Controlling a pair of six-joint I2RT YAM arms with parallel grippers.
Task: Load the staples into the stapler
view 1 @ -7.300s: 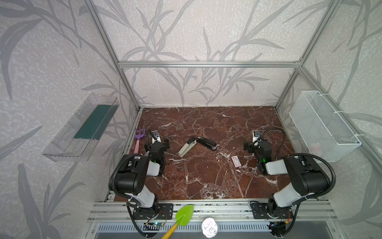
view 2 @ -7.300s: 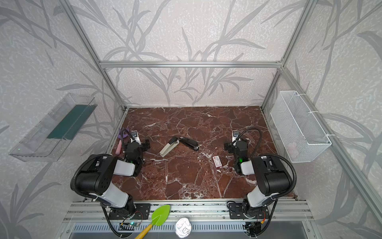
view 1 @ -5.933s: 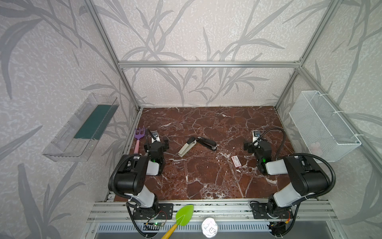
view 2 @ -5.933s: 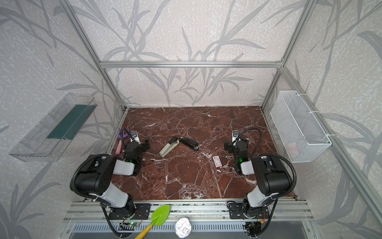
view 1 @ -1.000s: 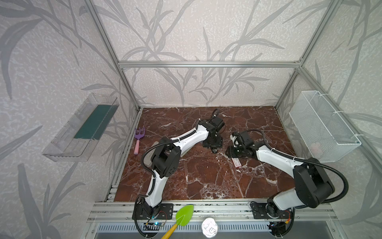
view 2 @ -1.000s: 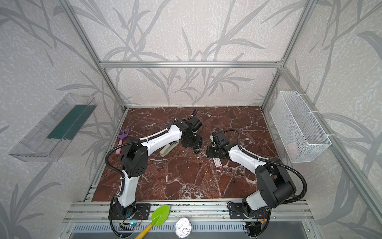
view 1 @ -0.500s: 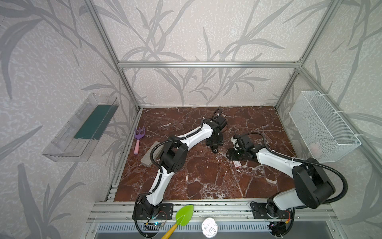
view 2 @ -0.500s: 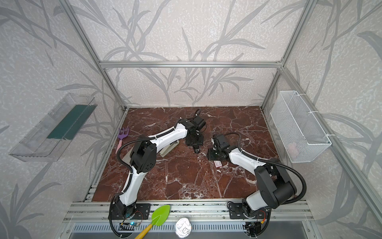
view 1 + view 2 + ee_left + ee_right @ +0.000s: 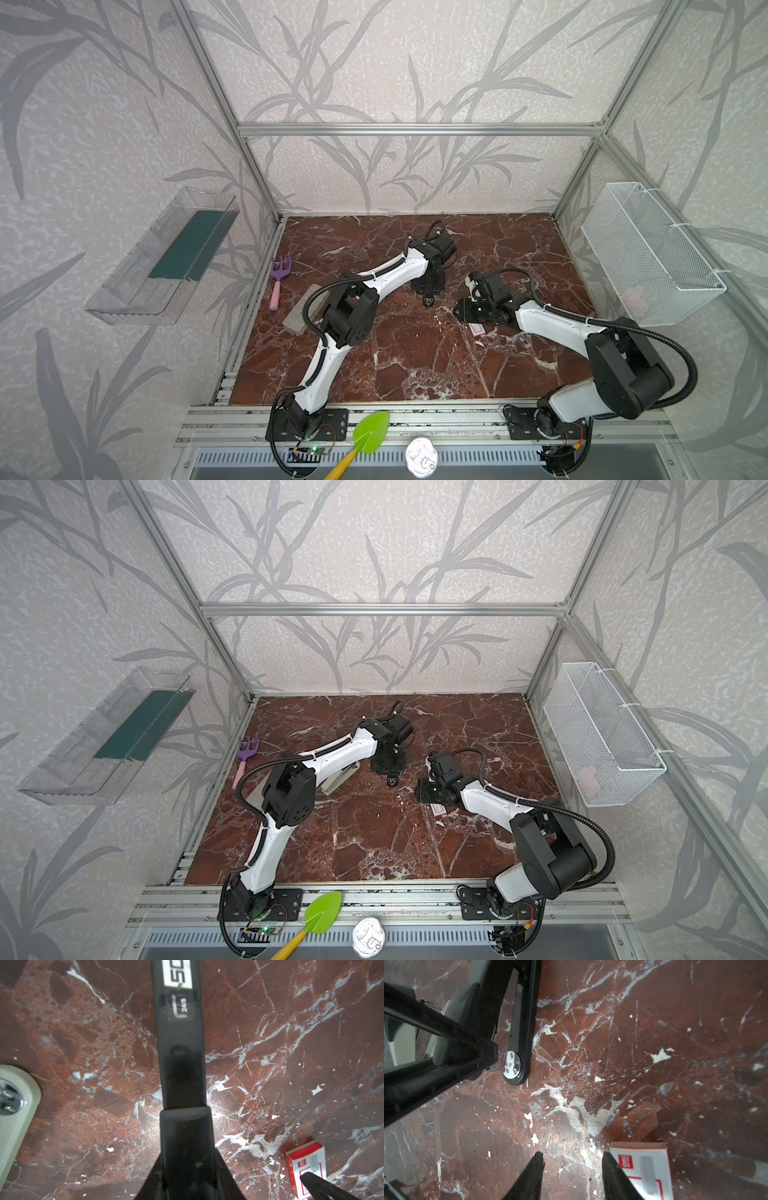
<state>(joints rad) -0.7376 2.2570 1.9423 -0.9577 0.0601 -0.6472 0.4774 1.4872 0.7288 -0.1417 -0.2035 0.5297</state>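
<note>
Some seconds ago both arms sat folded at the near edge. Now both reach out over the middle of the tabletop (image 9: 415, 365).

The left fingers (image 9: 151, 1184) press against the two long sides of the stapler (image 9: 182, 1064), pinching its black top, which runs straight out ahead of them. In both top views only its rounded end shows past them. The beige stapler (image 9: 20, 1115) lies off to one side of these fingers, apart from them.

The right fingers (image 9: 529, 1180) stand spread, with bare tabletop between them. The staples (image 9: 648, 1167) lie flat in their white-and-red box just outside one finger. That finger's tip overlaps a corner of the box, and I cannot tell whether it touches. The stapler's rounded end lies ahead of these fingers, apart from them.

Stapler and staples lie about where they lay before the arms came out.
</note>
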